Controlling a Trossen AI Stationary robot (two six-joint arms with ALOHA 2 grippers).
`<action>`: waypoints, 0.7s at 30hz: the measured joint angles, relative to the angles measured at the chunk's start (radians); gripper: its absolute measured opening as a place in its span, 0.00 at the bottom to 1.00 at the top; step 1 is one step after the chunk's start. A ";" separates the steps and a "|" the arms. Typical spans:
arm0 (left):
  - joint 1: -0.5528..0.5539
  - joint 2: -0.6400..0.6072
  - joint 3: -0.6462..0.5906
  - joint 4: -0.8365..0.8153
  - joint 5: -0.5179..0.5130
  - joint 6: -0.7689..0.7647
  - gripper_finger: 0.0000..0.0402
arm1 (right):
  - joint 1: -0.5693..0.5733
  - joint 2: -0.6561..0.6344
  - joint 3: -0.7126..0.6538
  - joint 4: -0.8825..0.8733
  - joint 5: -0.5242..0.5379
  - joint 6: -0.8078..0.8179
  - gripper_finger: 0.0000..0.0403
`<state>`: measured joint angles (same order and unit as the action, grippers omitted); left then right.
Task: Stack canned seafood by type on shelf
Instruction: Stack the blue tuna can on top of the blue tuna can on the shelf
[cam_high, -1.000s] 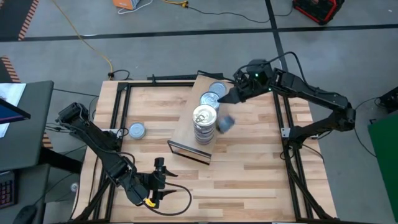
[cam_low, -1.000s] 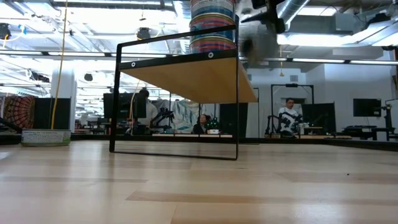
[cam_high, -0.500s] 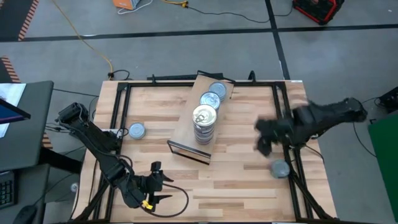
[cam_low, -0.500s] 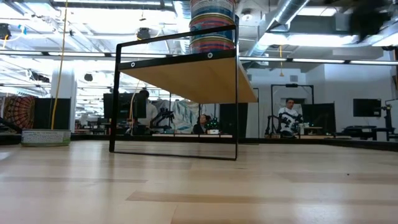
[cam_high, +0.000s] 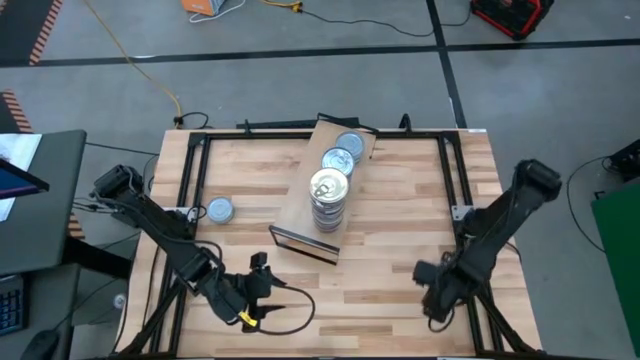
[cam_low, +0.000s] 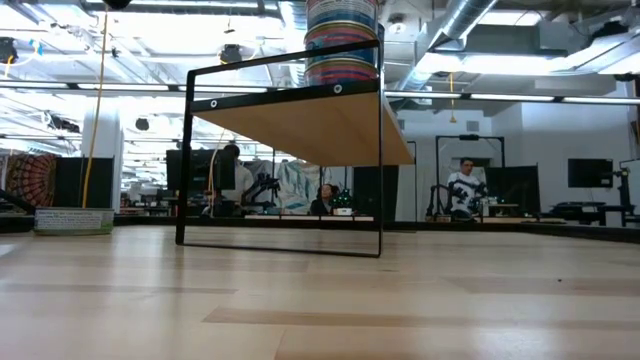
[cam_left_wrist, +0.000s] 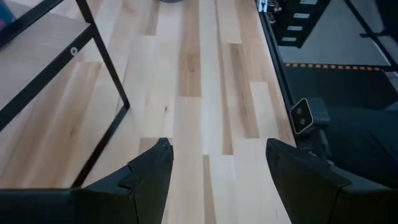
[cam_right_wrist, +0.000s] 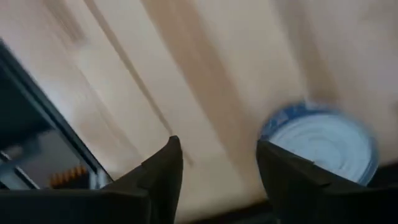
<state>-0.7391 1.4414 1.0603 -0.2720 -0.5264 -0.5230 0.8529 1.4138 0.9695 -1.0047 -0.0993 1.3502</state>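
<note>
My right gripper (cam_right_wrist: 214, 180) has swung from the shelf (cam_high: 300, 210) to the table's near corner; empty fingers part-open, blue-topped can (cam_right_wrist: 320, 146) just beyond one fingertip. Rigid, slick; grip its rim sides.

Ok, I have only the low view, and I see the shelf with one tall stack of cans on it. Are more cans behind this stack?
Observer: Yes. Behind the tall stack, two more silver-topped cans show on the shelf.
Operator: And the right tool, where is it?
Observer: The right tool is by the table's right edge, open and empty; a blue-rimmed can lies just beside its fingers.
Operator: Is any can on the left side?
Observer: One silver-topped can lies there on the table; the left tool hovers open, apart from it.
</note>
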 joint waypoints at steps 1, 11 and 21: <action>0.000 0.000 0.000 -0.001 0.000 0.003 0.62 | 0.012 0.037 0.011 -0.027 -0.026 0.006 0.54; -0.001 0.000 0.000 -0.001 0.024 0.006 0.62 | 0.027 0.186 0.054 -0.212 -0.081 0.049 0.42; -0.002 0.000 0.000 -0.003 0.025 0.015 0.62 | -0.002 0.280 0.025 -0.135 -0.072 -0.041 0.37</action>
<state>-0.7406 1.4418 1.0599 -0.2752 -0.5018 -0.5082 0.8509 1.6941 0.9942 -1.1400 -0.1710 1.3094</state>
